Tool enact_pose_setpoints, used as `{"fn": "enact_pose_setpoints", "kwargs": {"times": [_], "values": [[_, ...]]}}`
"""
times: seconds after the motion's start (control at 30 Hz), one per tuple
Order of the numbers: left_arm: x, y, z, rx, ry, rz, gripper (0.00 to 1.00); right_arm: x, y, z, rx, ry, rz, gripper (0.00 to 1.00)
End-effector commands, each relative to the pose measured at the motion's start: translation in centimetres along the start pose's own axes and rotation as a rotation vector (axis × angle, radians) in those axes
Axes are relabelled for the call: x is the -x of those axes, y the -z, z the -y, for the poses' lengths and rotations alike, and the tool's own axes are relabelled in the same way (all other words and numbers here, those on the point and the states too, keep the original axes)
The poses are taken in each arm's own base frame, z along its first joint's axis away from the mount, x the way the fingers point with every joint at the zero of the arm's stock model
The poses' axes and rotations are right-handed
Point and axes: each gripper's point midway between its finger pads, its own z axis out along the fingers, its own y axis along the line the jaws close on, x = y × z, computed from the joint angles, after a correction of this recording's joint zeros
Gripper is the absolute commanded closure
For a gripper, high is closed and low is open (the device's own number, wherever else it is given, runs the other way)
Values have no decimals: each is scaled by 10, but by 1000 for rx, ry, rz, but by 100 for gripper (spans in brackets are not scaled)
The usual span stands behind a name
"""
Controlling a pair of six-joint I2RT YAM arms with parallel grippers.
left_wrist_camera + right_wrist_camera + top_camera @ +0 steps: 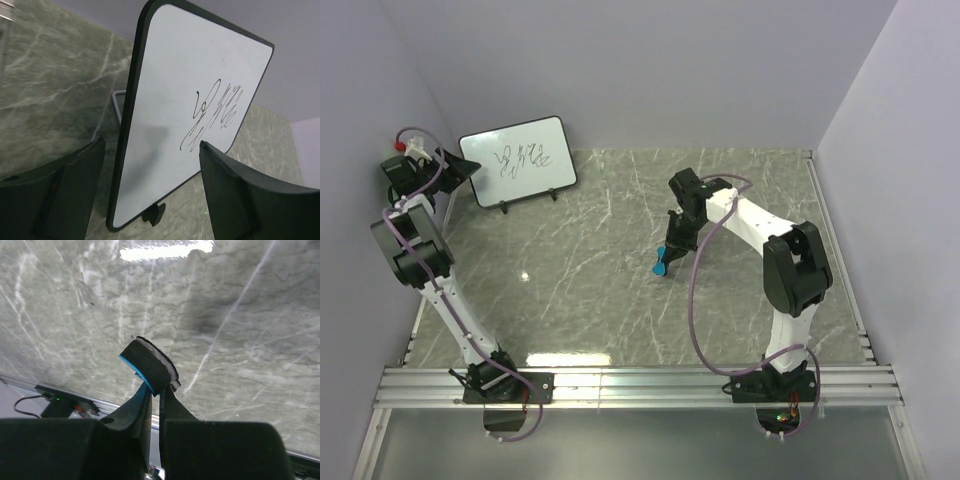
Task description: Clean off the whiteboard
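The whiteboard (520, 158) stands tilted on small black feet at the back left, with black scribbles (523, 158) on its face. In the left wrist view the whiteboard (165, 115) fills the middle, seen at a slant from its left end. My left gripper (458, 170) is open, its fingers (65, 190) spread wide on either side of that end and touching nothing. Mid-table, my right gripper (672, 248) points down, shut on the blue eraser (663, 265). The right wrist view shows the eraser (150, 365), dark felt over blue, pinched at the tips of my right gripper (156, 390).
Purple walls close the back and both sides, the left wall close behind the left arm. An aluminium rail (640, 385) runs along the near edge with both arm bases on it. A wire stand (117, 100) props the board from behind. The tabletop is grey marble (590, 300).
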Motion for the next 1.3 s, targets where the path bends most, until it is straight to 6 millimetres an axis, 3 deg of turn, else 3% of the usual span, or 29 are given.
{"fn": "enact_pose_setpoints", "kwargs": {"times": [0.0, 0.23, 0.47, 0.73, 1.27], "values": [[4, -11, 16, -114, 10, -29, 19, 9, 9, -17, 43, -12, 12, 100], [-13, -48, 31, -180, 16, -93, 18, 10, 9, -17, 51, -23, 25, 100], [-35, -63, 41, -229, 58, -145, 19, 1, 15, -7, 58, -39, 59, 100], [-67, -63, 58, -269, 86, -201, 34, -16, 17, 7, 74, -69, 90, 100], [-114, -51, 93, -269, 67, -305, 81, -43, 22, 32, 103, -76, 140, 100]]}}
